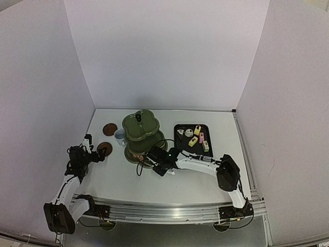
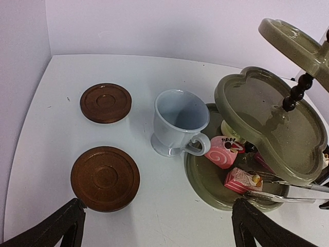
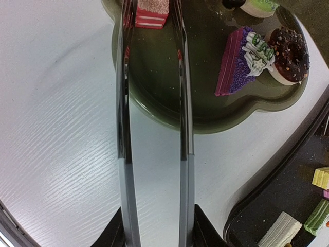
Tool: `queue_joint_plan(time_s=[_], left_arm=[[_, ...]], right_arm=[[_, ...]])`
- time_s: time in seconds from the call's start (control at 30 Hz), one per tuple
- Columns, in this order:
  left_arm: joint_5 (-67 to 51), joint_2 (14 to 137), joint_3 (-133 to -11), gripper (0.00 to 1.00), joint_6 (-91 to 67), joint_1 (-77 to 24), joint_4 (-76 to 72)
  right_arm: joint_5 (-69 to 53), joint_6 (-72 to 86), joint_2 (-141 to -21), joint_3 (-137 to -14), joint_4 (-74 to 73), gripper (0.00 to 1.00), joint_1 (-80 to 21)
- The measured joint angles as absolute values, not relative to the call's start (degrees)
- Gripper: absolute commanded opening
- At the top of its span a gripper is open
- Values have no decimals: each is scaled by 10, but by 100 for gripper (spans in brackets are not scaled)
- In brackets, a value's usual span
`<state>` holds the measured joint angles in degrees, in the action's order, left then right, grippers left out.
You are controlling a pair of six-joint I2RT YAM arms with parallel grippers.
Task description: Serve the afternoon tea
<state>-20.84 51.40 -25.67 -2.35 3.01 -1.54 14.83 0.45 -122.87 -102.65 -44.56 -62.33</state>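
Observation:
The olive-green three-tier stand [image 1: 142,125] is mid-table. Its bottom tier [image 3: 205,110] holds a pink striped cake [image 3: 151,13], a purple cake [image 3: 234,62], a chocolate donut [image 3: 289,54] and a pink swirl cake [image 2: 221,152]. My right gripper [image 3: 157,226] is shut on the metal tongs [image 3: 182,103], whose two tips flank the pink striped cake. A pale blue cup [image 2: 177,121] stands beside the stand. Two brown coasters [image 2: 105,103] [image 2: 105,178] lie left of it. My left gripper [image 2: 159,208] hangs open and holds nothing, just in front of the near coaster.
A black tray [image 1: 178,128] right of the stand carries several more small cakes [image 1: 193,141]. White walls close in the table on three sides. The right arm [image 1: 200,163] stretches low across the table in front of the tray to the stand.

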Motion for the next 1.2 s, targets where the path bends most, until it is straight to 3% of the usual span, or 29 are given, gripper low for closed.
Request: queue_joint_plan(time_s=[0.6, 1.2], left_arm=[[-209, 514, -257, 100, -15, 30, -15], [-209, 514, -257, 100, -13, 30, -15]], right_arm=[[127, 31, -1143, -966, -467, 34, -623], [128, 140, -928, -812, -514, 33, -570]])
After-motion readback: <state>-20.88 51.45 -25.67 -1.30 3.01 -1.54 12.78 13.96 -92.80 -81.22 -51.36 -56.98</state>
